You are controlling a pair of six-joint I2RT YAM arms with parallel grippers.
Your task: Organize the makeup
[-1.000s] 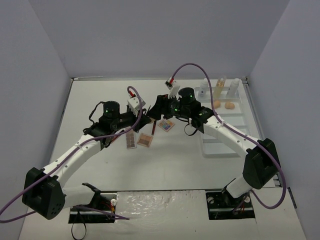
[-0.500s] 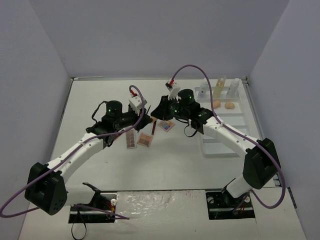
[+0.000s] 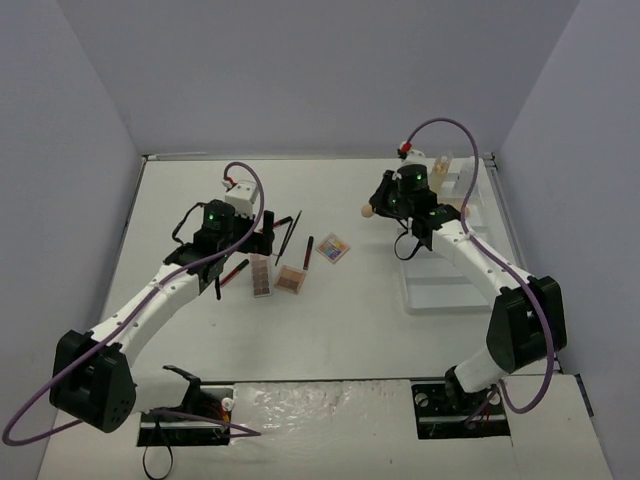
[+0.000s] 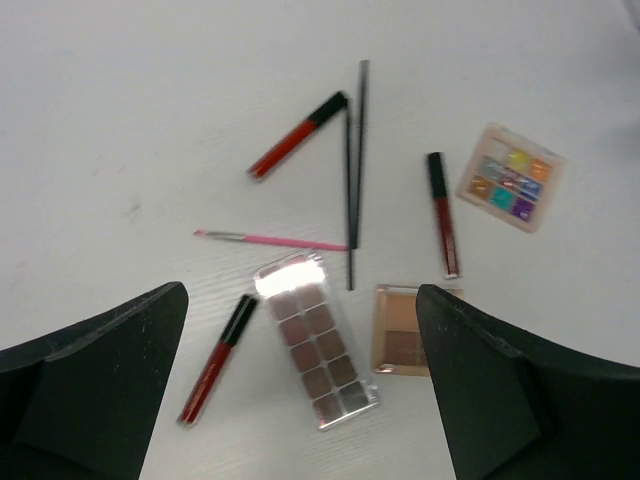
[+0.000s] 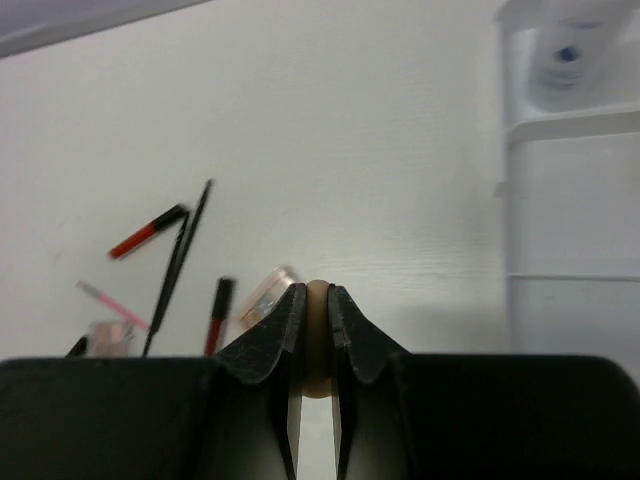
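The white tray [image 3: 440, 285] sits off to the right of the right gripper [image 5: 316, 295]. That gripper is squeezed nearly closed on a beige sponge [image 5: 317, 345] and looks lifted off the table. I think it is carrying the sponge over, so next it must swing right, stop above a tray slot and let go. The left gripper [image 4: 300, 295] is wide open with nothing in it. Right under it lie a long brown palette [image 4: 315, 345], red lip tubes [image 4: 296, 136] and thin brushes [image 4: 352, 170].

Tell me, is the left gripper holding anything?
No, the left gripper is open and empty, hovering above the long palette.
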